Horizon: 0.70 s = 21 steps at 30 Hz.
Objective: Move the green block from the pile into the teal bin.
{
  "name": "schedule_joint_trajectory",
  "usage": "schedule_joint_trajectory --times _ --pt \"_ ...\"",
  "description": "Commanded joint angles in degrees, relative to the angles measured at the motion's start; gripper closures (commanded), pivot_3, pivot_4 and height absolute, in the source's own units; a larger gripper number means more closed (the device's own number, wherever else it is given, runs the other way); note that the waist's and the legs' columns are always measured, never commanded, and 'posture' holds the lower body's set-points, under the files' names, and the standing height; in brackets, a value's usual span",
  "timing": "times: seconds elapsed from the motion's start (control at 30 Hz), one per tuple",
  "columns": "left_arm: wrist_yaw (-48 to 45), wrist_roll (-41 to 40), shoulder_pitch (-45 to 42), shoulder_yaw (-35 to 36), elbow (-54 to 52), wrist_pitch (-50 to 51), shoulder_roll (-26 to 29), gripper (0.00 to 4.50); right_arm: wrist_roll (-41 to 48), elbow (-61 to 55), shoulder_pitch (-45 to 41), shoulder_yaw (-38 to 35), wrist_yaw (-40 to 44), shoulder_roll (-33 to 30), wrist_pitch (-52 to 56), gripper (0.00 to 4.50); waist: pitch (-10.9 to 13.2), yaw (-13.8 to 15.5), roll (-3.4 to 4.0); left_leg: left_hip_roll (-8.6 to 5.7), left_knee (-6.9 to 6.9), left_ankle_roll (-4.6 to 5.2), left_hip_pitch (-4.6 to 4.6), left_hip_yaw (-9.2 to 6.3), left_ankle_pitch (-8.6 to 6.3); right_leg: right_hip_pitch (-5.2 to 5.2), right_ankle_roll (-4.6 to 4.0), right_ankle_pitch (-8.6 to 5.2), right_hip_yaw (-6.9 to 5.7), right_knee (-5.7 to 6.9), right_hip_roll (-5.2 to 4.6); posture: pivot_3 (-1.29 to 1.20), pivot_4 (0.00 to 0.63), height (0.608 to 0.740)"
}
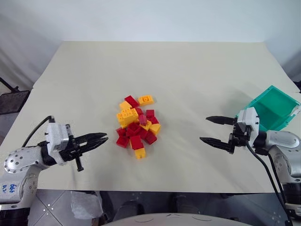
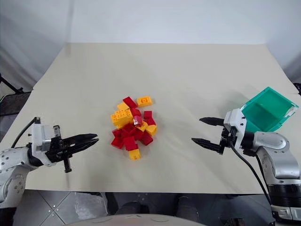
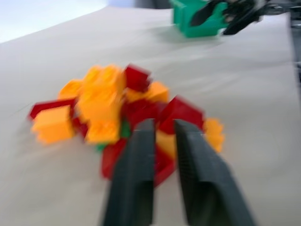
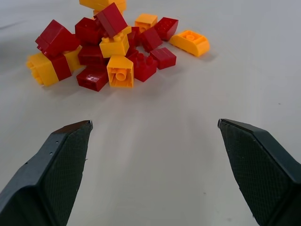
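The pile of red and yellow bricks lies at the middle of the table. A sliver of the green block peeks out between bricks low in the pile, mostly hidden. The teal bin sits at the table's right edge, just behind my right gripper. That gripper is open and empty, pointing left toward the pile from well to its right. My left gripper is shut with nothing between its fingers. It points right at the pile from a short way off.
The cream tabletop stretches bare behind and around the pile. Its front edge runs just below both grippers. A dark stand sits off the table's left side.
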Motion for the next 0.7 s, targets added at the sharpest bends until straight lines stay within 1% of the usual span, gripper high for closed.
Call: schedule_joint_trajectory --times 0.03,0.1,0.13,0.2,0.27,0.37,0.6,0.67,0.7 --pt "3.8 2.9 -3.5 -5.1 -2.7 5.5 1.2 4.49 0.5 -1.8 -0.7 -0.6 -0.8 0.5 -0.5 0.00 0.0 0.0 0.00 -0.01 0.01 0.00 0.03 0.02 0.00 0.00 0.00 0.00 0.03 0.05 0.00 0.00 0.150 0.740" --pt "3.4 3.6 -5.0 -6.8 -2.0 6.8 1.5 4.49 0.5 -2.1 -0.6 -0.6 -1.1 0.6 -0.4 0.00 0.0 -0.2 0.00 0.00 -0.01 -0.01 0.08 0.09 0.00 0.00 0.00 0.00 0.04 0.09 0.03 0.00 0.150 0.740" --pt "3.7 5.3 -6.9 -8.5 -0.1 6.5 0.9 4.49 0.4 -2.3 -0.2 -0.6 -1.2 0.7 -0.6 0.00 0.0 -0.3 0.00 0.00 -0.03 -0.01 0.08 0.10 0.00 -0.02 0.00 0.00 0.01 0.09 0.05 0.00 0.150 0.740" --pt "3.3 9.4 -12.1 -12.3 6.7 2.7 -1.5 4.49 0.2 -2.7 0.7 -0.9 -1.8 1.0 -1.1 0.00 0.0 -0.1 0.00 0.01 -0.06 -0.02 0.12 0.20 -0.01 -0.04 0.00 0.00 -0.05 0.09 0.08 0.00 0.150 0.740" --pt "2.3 12.2 -16.6 -14.3 13.7 -0.9 -3.4 4.49 0.3 -3.3 1.4 -1.3 -3.0 1.6 -1.2 0.00 0.0 0.1 0.00 -0.01 -0.01 0.00 0.18 0.25 0.02 0.01 0.00 0.00 -0.18 0.13 0.09 0.00 0.150 0.740" --pt "0.8 14.3 -21.4 -15.0 21.8 -5.9 -5.4 4.49 0.7 -4.8 2.6 -1.7 -4.0 2.2 -0.8 0.00 0.0 -0.1 -0.01 -0.03 -0.01 0.01 0.22 0.34 0.02 0.01 0.00 0.01 -0.11 0.18 0.07 0.00 0.150 0.740" --pt "2.5 20.7 -34.0 -14.8 45.1 -17.1 -8.3 4.49 1.0 -7.5 6.1 -2.6 -6.3 2.7 -1.1 0.00 0.0 -0.1 -0.04 -0.03 -0.01 0.01 0.23 0.38 0.02 -0.01 0.03 0.02 -0.13 0.17 0.09 0.00 0.150 0.740" --pt "3.0 21.7 -36.5 -14.6 49.2 -19.4 -8.7 4.49 1.2 -8.1 6.8 -3.0 -6.9 2.8 -0.9 0.00 0.0 -0.1 -0.05 -0.02 -0.01 0.02 0.22 0.38 0.02 -0.01 0.03 0.02 -0.13 0.17 0.09 0.00 0.150 0.740" --pt "2.1 21.2 -36.9 -14.4 49.4 -19.7 -8.8 4.49 1.3 -8.4 7.0 -3.1 -7.2 2.8 -0.8 0.00 0.0 -0.1 -0.05 -0.02 -0.01 0.02 0.22 0.38 0.02 -0.01 0.03 0.03 -0.13 0.17 0.09 0.00 0.150 0.740"
